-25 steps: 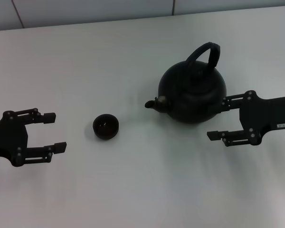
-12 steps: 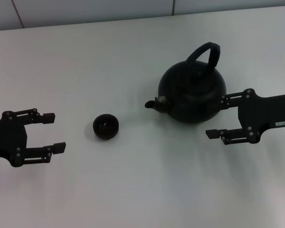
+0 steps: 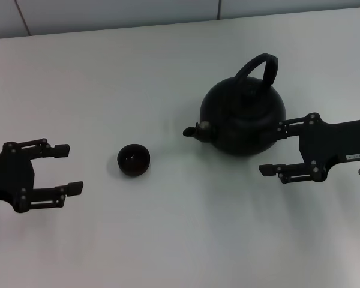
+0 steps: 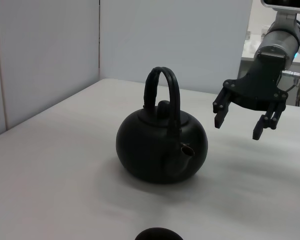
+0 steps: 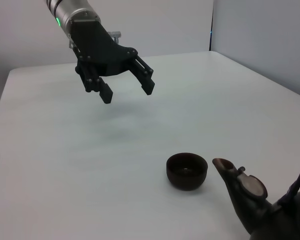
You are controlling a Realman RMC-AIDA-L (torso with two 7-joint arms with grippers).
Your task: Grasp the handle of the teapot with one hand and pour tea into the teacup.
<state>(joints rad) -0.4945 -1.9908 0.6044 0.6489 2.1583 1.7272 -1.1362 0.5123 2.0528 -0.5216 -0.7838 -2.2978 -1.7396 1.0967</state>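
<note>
Toward surface's right edge, teapot upright, teacup well left of spout. My right gripper beside pot, jaws apart; left gripper idle, jaws apart. Pot looks heavy, rigid; I'd grip handle at arch top.

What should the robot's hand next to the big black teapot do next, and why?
Probably rise and move over the arched black handle. The right gripper hangs open beside the round black teapot, below its handle, gripping nothing, and the small dark teacup waits unfilled.
</note>
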